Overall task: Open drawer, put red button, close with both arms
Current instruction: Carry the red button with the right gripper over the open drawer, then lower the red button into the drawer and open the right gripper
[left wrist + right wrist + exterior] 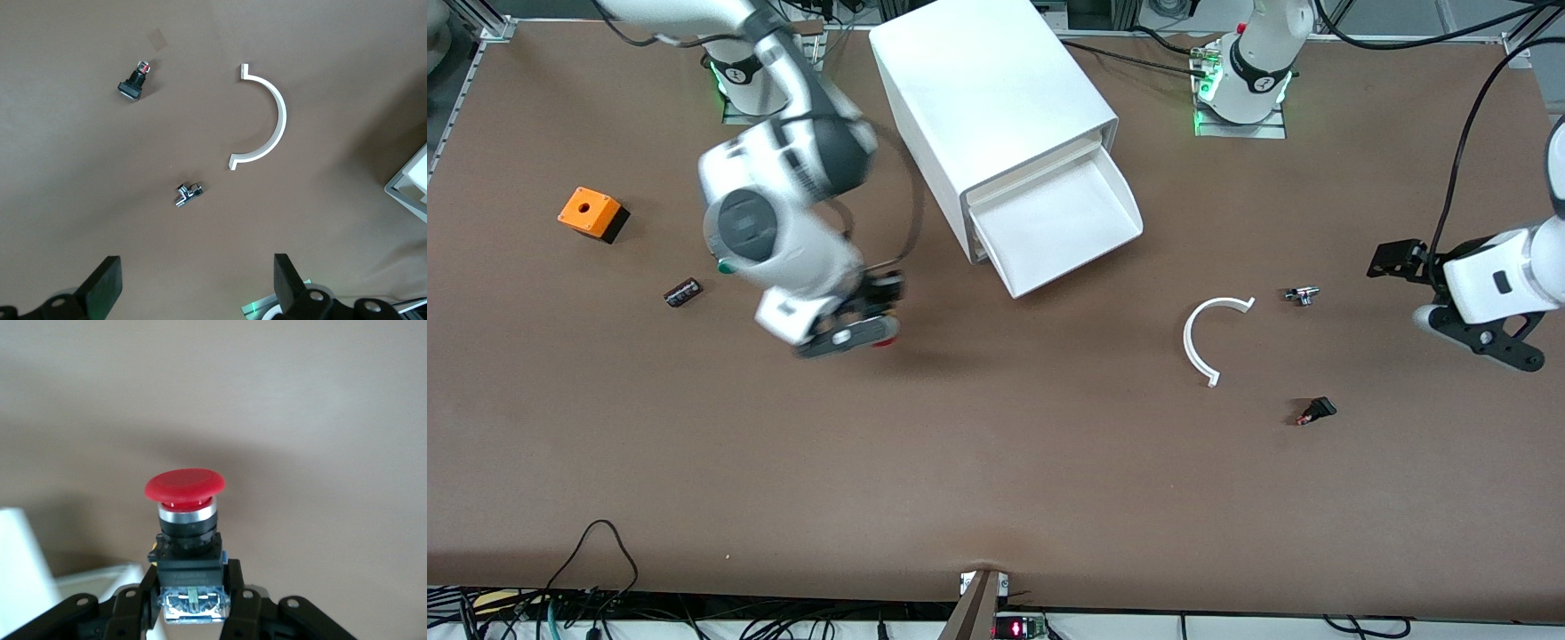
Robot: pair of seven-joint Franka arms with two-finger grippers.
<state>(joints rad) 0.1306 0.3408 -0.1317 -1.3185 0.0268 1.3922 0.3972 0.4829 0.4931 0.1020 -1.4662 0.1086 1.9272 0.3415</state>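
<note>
The red button [185, 485] has a round red cap, a chrome ring and a black body. My right gripper [191, 593] is shut on that body and holds the button off the table; from the front only its red edge [886, 339] shows under the right gripper [874, 332], which is over bare table toward the right arm's end from the cabinet. One drawer [1129, 213] of the white cabinet [987, 98] stands pulled out and holds nothing. My left gripper [1398, 292] hangs open at the left arm's end of the table, nothing between its fingers [107, 287].
A white curved strip [1209, 329] [267, 113], a small chrome part [1303, 295] [188, 193] and a black switch with a reddish tip [1316, 411] [133, 83] lie near the left gripper. An orange box [590, 213] and a dark cylinder [682, 292] lie toward the right arm's end.
</note>
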